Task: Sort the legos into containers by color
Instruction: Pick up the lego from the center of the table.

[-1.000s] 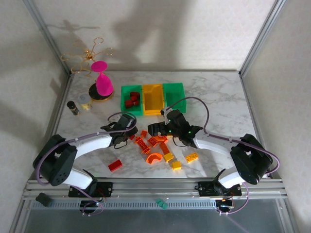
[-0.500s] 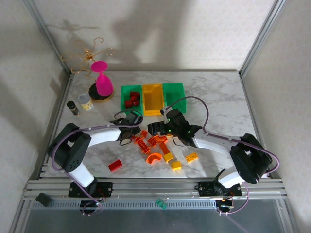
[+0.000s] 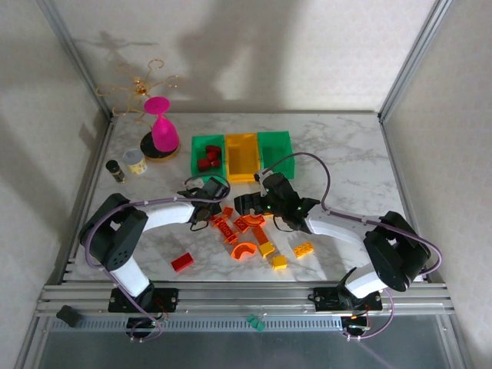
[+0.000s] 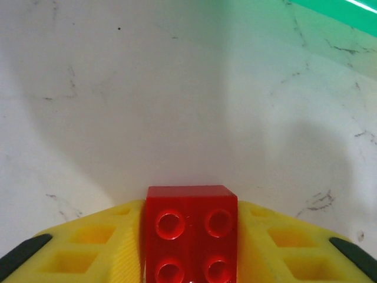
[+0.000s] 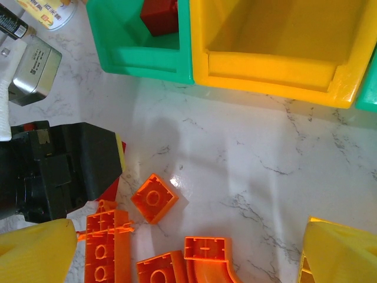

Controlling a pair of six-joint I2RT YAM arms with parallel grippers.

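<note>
My left gripper (image 4: 191, 203) is shut on a red four-stud brick (image 4: 191, 236) pinched between its yellow fingers (image 4: 100, 242) just above the marble; in the top view it (image 3: 210, 204) sits left of the brick pile. My right gripper (image 5: 188, 239) is open wide over several orange bricks, including a small square one (image 5: 154, 197) and an arch (image 5: 207, 259). Three bins stand in a row behind: a green bin (image 3: 197, 146) holding red bricks (image 3: 207, 157), an empty yellow bin (image 3: 241, 156), and a second green bin (image 3: 275, 148). Loose on the table are a red brick (image 3: 182, 262), an orange arch (image 3: 244, 250) and yellow bricks (image 3: 304, 249).
A pink hourglass-shaped object (image 3: 163, 131), a gold wire stand (image 3: 138, 81) and two small jars (image 3: 136, 161) occupy the back left. The two grippers are close together, with the left gripper's black body (image 5: 59, 171) beside my right fingers. A metal rail (image 3: 246, 296) runs along the front edge.
The left arm folded its elbow in and its gripper slid a little right toward the pile, holding the red brick. The right gripper has barely moved.
</note>
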